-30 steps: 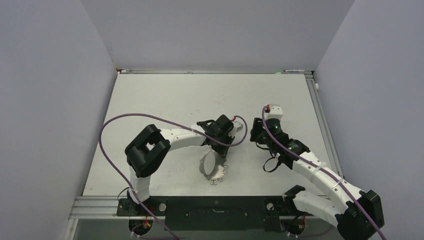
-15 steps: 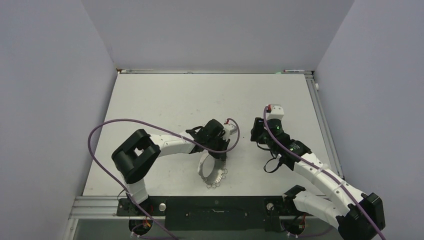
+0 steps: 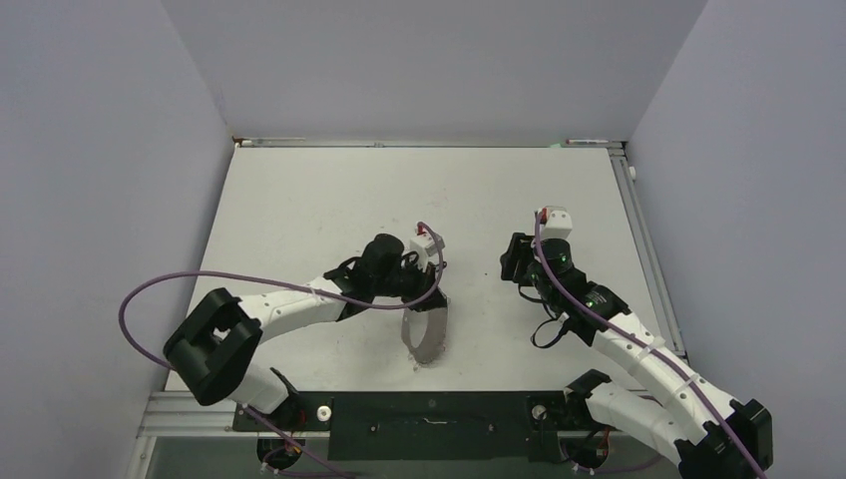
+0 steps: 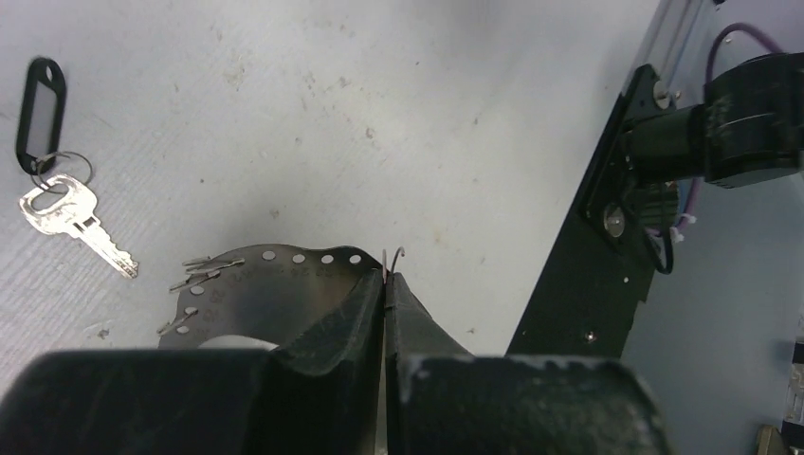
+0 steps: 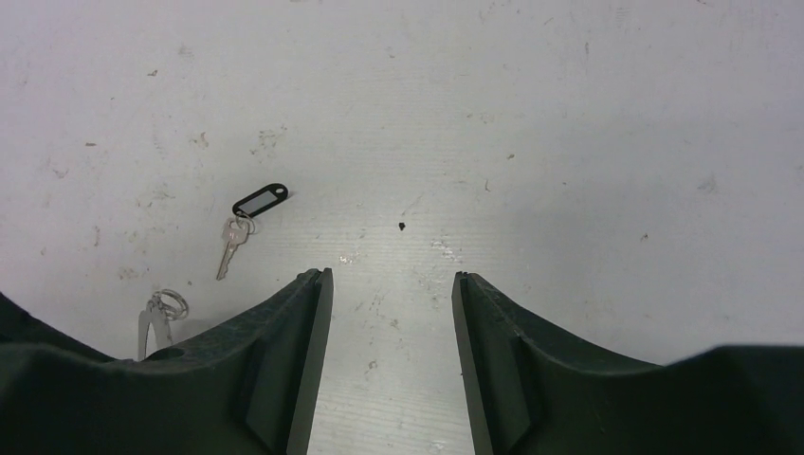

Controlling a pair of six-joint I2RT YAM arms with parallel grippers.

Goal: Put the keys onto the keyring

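— Silver keyring (image 4: 284, 284): who has it?
— The left gripper (image 4: 384, 277); its fingers are pressed together on the thin wire end of the hoop, and the hooked tip pokes out just past them; seen from above, the hoop is tilted up on edge just below that gripper; small loops (image 4: 190, 282) cluster at its left side in the left wrist view.
— And the key?
— The key (image 4: 76, 220) lies flat on the tabletop (image 4: 379, 114), apart from the hoop and to its left in that same view; a little ring joins it to a black tag (image 4: 30, 159); it lies free of both grippers.
— The right gripper?
— The right gripper (image 5: 391, 284) hovers over the tabletop with its jaws spread and only bare surface between them; the key and tag lie ahead of it, off to its left; from above the key is too small to make out.
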